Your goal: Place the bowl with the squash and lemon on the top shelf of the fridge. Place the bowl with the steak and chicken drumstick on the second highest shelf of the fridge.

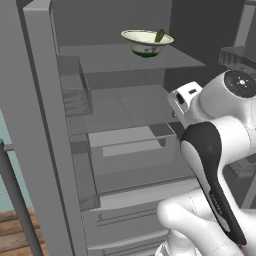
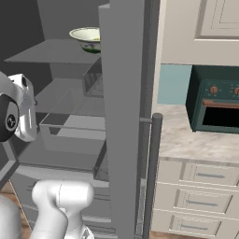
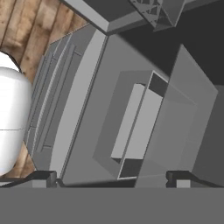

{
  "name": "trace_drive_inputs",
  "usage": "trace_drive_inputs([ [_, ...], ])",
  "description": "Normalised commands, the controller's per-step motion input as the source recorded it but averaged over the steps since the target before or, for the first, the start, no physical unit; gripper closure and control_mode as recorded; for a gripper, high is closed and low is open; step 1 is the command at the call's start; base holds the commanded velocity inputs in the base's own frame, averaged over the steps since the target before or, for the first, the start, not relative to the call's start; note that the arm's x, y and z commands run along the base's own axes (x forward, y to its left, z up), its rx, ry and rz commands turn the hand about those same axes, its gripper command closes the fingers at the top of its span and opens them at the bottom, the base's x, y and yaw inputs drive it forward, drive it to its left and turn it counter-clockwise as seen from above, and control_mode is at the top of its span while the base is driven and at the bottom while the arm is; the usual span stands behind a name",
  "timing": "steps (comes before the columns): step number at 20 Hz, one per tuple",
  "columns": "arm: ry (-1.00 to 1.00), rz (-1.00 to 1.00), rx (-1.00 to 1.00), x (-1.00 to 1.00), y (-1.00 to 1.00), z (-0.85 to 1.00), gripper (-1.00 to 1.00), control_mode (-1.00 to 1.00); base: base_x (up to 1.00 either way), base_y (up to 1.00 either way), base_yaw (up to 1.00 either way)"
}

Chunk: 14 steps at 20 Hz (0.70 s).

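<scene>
both base views face the open fridge from either side, hand view looks down into it

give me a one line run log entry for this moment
bowl with the squash and lemon: on top shelf of fridge | gripper: open, empty | second bowl: not yet placed

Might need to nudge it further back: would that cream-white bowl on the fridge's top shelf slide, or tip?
The round cream-white bowl probably slides: it sits upright on the flat grey top shelf. Its foot looks narrower than its flared rim, so a high push might tip it. The dark green squash pokes over the rim and could shift.
</scene>
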Motion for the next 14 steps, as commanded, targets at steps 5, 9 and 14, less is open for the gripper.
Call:
trace_drive_inputs([
  [5,0.0,0.0,0.0,0.0,0.0,0.0,-1.0,1.0,0.0,0.0,0.0],
  [9,0.0,0.0,0.0,0.0,0.0,0.0,-1.0,1.0,0.0,0.0,0.0],
  [14,0.0,0.0,0.0,0.0,0.0,0.0,-1.0,1.0,0.0,0.0,0.0],
])
